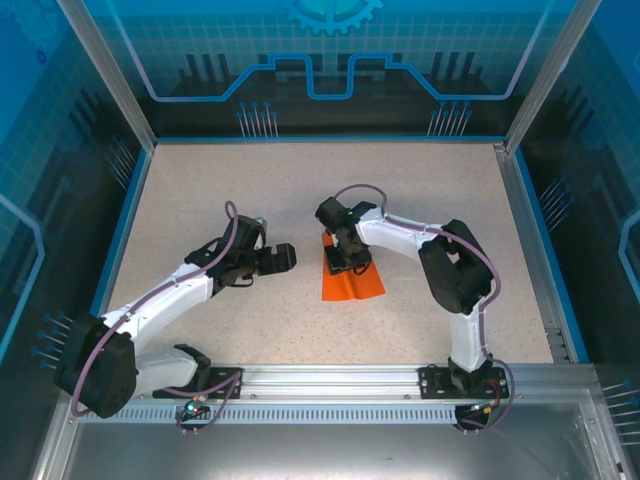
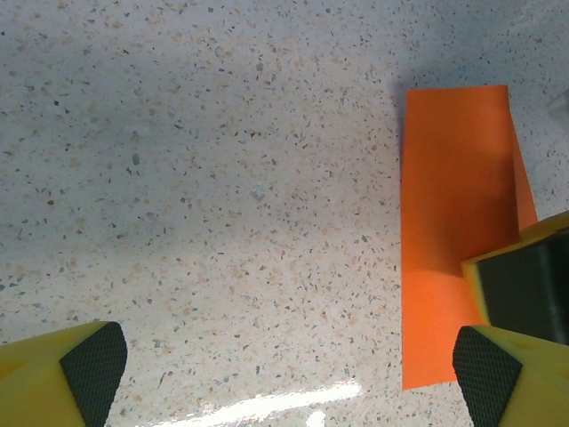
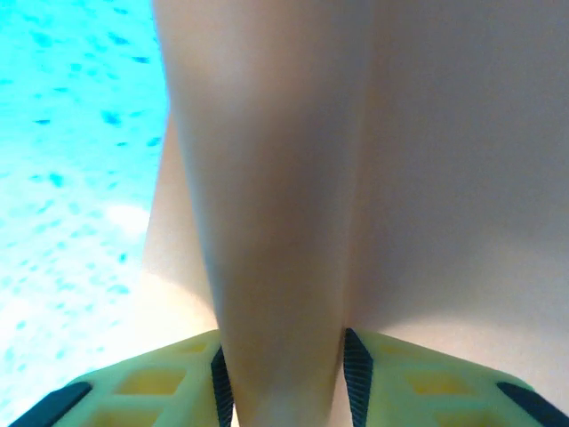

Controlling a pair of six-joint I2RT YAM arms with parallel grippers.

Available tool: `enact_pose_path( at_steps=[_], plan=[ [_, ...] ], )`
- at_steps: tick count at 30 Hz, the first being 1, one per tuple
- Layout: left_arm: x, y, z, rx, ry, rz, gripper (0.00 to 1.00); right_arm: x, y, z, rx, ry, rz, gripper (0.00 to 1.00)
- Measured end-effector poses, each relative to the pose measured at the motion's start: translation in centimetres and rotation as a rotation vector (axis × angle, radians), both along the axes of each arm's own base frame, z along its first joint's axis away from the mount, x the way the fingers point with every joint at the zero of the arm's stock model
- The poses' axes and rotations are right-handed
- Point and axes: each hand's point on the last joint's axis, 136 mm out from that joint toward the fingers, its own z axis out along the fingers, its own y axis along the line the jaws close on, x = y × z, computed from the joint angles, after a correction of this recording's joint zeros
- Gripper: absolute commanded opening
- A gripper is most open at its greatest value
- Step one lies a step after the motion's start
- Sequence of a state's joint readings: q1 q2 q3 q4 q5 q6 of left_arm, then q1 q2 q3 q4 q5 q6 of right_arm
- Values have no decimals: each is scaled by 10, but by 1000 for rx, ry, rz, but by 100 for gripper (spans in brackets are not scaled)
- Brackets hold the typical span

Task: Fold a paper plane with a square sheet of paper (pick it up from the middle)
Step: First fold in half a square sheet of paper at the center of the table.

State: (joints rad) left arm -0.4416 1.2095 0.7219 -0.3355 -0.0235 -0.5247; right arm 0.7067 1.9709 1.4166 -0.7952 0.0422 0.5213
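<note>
Top external, right arm [image 1: 400, 232]: elbow bent, wrist down over paper [image 1: 356, 286].
Right gripper [image 1: 349, 266]: clamped on raised paper fold.
Left gripper [image 1: 286, 258]: wide apart, empty.

Bright orange paper sheet [image 1: 355, 285], mid-table, centre raised in a ridge

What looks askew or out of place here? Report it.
The square sheet of paper is not lying flat. The right gripper pinches a raised ridge of it, leaving it buckled on the table. Nothing looks torn or spilled.
</note>
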Motion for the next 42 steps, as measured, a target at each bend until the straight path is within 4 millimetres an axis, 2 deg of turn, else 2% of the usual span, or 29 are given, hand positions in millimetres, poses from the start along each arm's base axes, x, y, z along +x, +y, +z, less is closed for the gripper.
enact_pose_path(
  at_steps=[3,15,19,22,30,34,42],
  plan=[
    [0,0,0,0,0,0,98,2,4,17,72,-21,-18,29],
    [1,1,0,5,-2,4,98,5,25,80,469,-45,-87,31],
    [0,1,0,5,-2,4,99,8,31,92,610,-38,-116,33],
    [1,1,0,4,-3,4,99,11,26,84,681,-6,-168,33],
    [1,1,1,2,-5,4,98,6,-9,32,699,90,-318,39],
    [0,-3,1,-11,1,-9,98,5,-20,24,674,91,-330,45],
    [1,-20,-4,-81,31,-59,98,1,-20,12,655,99,-279,55]
  ],
)
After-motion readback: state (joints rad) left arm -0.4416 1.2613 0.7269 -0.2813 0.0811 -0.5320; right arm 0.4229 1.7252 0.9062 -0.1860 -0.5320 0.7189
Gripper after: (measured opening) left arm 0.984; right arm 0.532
